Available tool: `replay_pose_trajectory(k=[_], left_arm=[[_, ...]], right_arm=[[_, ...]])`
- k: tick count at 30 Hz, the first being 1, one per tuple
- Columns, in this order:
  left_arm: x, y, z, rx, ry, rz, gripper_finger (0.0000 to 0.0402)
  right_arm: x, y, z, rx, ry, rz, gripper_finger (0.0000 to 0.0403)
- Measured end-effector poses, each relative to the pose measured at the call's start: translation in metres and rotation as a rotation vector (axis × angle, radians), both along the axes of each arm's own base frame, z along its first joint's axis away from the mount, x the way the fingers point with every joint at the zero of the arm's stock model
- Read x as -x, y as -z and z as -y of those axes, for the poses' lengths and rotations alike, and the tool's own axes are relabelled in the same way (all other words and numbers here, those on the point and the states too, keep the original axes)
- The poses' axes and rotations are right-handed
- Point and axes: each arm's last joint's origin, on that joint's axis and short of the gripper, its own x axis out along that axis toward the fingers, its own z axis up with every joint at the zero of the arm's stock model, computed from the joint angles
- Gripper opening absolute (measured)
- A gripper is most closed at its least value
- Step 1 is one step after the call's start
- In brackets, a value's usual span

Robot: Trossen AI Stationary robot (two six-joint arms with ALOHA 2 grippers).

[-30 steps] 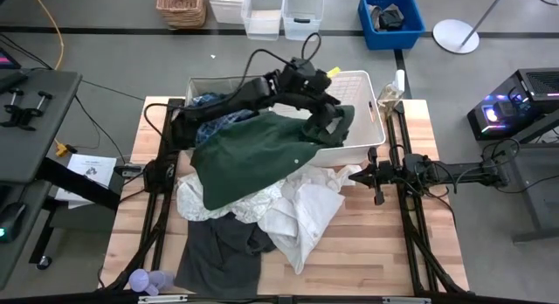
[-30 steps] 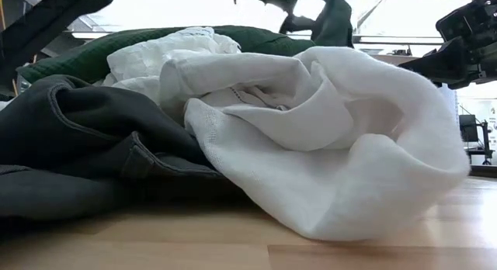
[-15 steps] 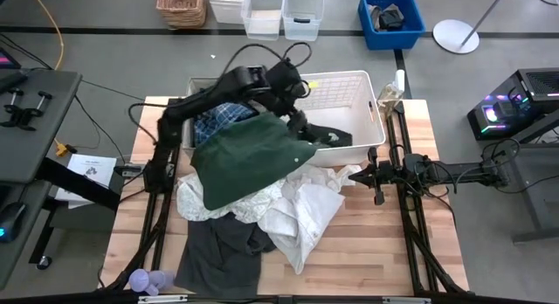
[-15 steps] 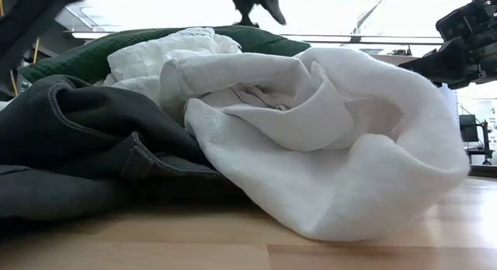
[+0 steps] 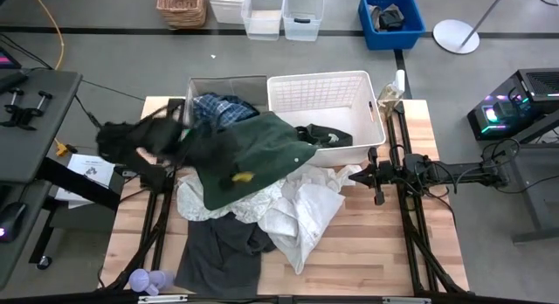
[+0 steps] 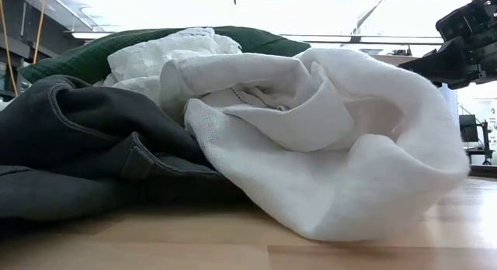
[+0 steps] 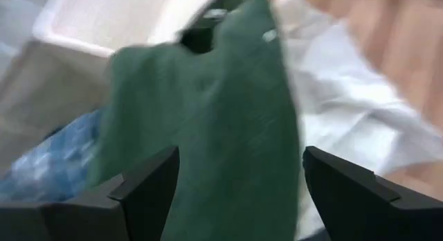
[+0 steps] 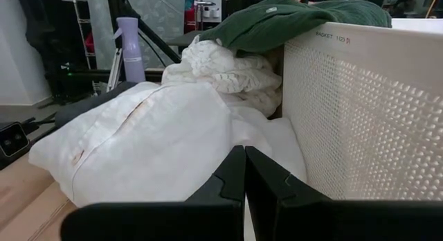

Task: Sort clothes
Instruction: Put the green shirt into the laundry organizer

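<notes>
The dark green top lies over the clothes pile, with one end hanging over the rim into the white basket. White shirts and a dark grey garment lie below it on the table. A blue-and-white plaid shirt sits in the clear bin. My left gripper is blurred above the green top; in the left wrist view it is open with nothing between the fingers. My right gripper is shut and empty at the table's right, beside the white shirts.
The white basket and the clear bin stand side by side at the table's far edge. A lavender tumbler stands at the near left corner. Bare wood shows at the near right.
My left gripper has let go of the green top's end over the white basket. It has swung fast toward the table's left and near side, back over the pile. The top's end has dropped and now lies over the basket's rim and inside it.
</notes>
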Motion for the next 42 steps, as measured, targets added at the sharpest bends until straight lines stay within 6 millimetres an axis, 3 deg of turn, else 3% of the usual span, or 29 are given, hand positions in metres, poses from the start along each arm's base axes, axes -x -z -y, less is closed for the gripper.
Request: replay_pose_trajectory(k=[3,10,16,24,27,29,31,32,34,36,39,42], left_arm=[[0.025,0.027,0.017,-0.078,-0.034,-0.019,0.0293],[0.047,0.115,0.044,-0.250,-0.029,-0.183,0.0293],[0.064,0.154,0.056,-0.348,-0.103,-0.123,0.0293],[0.062,0.191,0.038,-0.353,-0.237,-0.121,0.0290],[0.055,0.200,0.031,-0.342,-0.261,-0.099,0.0249],[0.049,0.203,0.026,-0.318,-0.279,-0.087,0.0176],[0.042,0.203,0.023,-0.294,-0.279,-0.074,0.0068],[0.039,0.201,0.023,-0.281,-0.272,-0.061,0.0036],[0.033,0.188,0.023,-0.245,-0.262,-0.019,0.0019],[0.027,0.161,0.024,-0.212,-0.226,0.054,0.0008],[0.019,0.101,0.030,-0.230,-0.110,0.250,0.0005],[0.013,0.039,0.028,-0.354,-0.024,0.458,0.0002]], right_arm=[[0.000,0.000,0.000,0.000,0.000,0.000,0.0000],[0.000,0.000,0.000,0.000,-0.002,0.000,0.0000],[0.000,0.000,0.000,0.000,-0.002,0.000,0.0000],[0.000,0.000,0.000,0.000,-0.002,0.000,0.0000],[0.000,0.000,0.000,0.000,-0.001,0.000,0.0000],[0.000,0.000,0.000,0.000,-0.001,0.000,0.0000],[0.000,0.000,0.000,0.000,-0.001,0.000,0.0000],[0.000,0.000,0.000,0.000,-0.001,0.000,0.0000],[0.000,0.000,0.000,0.000,-0.001,0.000,0.0000],[0.000,0.000,0.000,0.000,-0.001,-0.001,0.0000],[0.000,0.000,0.000,0.000,-0.001,0.000,0.0000],[0.000,0.000,0.000,0.000,-0.001,0.000,0.0000]])
